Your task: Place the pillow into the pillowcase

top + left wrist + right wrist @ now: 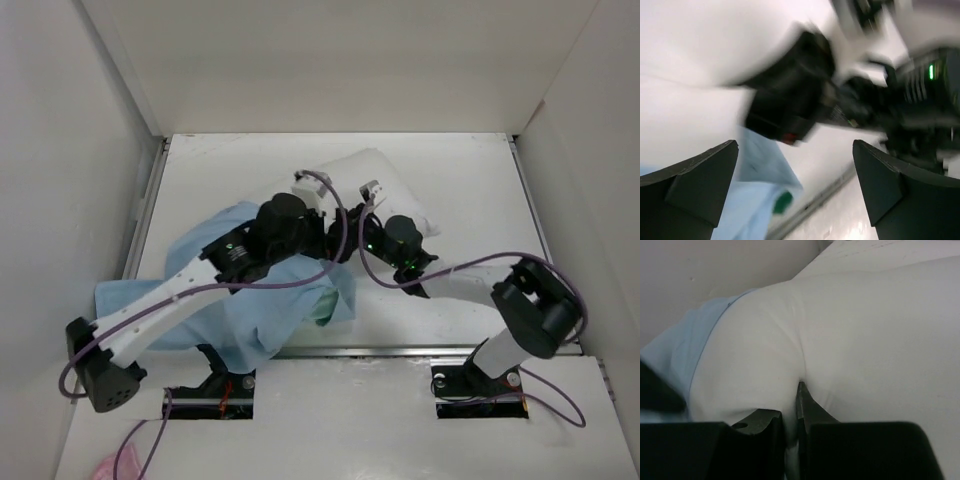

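The white pillow (385, 175) lies at the table's middle back, with its near end hidden under both wrists. The light blue pillowcase (245, 300) is spread at the front left under my left arm, and a bit of mint-green shows at its right edge. My left gripper (795, 150) hangs open and wide above the pillowcase's edge (757, 200), holding nothing. My right gripper (792, 400) is shut on a pinched fold of the pillow (855, 340). The pillowcase's blue rim (687, 347) wraps the pillow's left end. In the top view both grippers meet near the pillow's near edge.
White walls enclose the table on the left, back and right. A metal strip (420, 350) runs along the table's front edge. Purple cables (470, 265) loop off both arms. The right arm's black wrist (790, 100) fills the blurred left wrist view, close ahead.
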Tool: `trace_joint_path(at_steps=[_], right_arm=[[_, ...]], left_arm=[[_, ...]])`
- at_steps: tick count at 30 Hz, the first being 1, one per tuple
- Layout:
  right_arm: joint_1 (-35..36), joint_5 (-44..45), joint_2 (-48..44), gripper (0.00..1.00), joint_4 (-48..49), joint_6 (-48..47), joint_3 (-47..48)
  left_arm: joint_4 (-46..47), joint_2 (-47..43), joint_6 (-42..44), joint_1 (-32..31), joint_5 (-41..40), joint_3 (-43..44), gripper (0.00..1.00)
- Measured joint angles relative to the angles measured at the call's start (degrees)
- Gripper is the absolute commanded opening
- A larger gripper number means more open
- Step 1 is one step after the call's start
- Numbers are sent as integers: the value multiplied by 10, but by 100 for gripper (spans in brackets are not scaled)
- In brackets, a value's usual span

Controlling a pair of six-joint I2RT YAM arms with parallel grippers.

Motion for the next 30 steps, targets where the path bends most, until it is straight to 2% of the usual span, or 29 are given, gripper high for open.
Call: trace_joint_path(at_steps=[2, 4, 5, 7, 9, 12, 15, 18, 20, 21, 22, 24, 25, 26, 27, 29, 30], right_arm=[[-1, 14, -57, 28, -19, -1, -38], [-1, 22, -113, 46, -52, -4, -67], [-1, 23, -139, 72, -68, -9, -76], [3, 25, -190, 80, -109, -30, -80], [8, 32, -242, 94, -155, -66, -73], [11, 49, -292, 100, -225, -127, -41], [11, 71, -300, 100, -287, -181, 18], [10, 94, -265, 100, -337, -218, 91], [11, 109, -220, 100, -372, -238, 149], [11, 118, -193, 100, -388, -245, 177], [11, 126, -166, 100, -400, -252, 202], [10, 141, -122, 100, -420, -262, 235], [10, 147, -104, 100, -429, -267, 244], [10, 151, -89, 100, -437, -271, 250], [10, 154, -73, 100, -449, -278, 257], [10, 158, -47, 100, -468, -289, 271], [10, 158, -35, 100, -475, -294, 279]], left_arm=[[-22, -32, -17, 11, -79, 36, 99], [-45, -53, -44, 35, -153, 66, 99], [-57, -60, -56, 57, -185, 76, 99], [-75, -63, -72, 113, -231, 82, 99], [-94, -50, -76, 172, -242, 82, 99], [-99, -1, -71, 229, -220, 80, 99], [-102, 63, -57, 251, -183, 80, 99], [-104, 118, -38, 259, -148, 80, 99], [-104, 144, -29, 259, -131, 80, 94], [-104, 153, -24, 259, -126, 80, 90], [-104, 160, -21, 260, -126, 80, 80], [-108, 167, -18, 261, -127, 80, 69], [-111, 169, -16, 260, -131, 81, 65], [-114, 170, -17, 260, -136, 81, 54], [-115, 170, -18, 261, -139, 81, 47], [-120, 170, -21, 264, -148, 83, 37], [-122, 170, -23, 265, -152, 84, 21]])
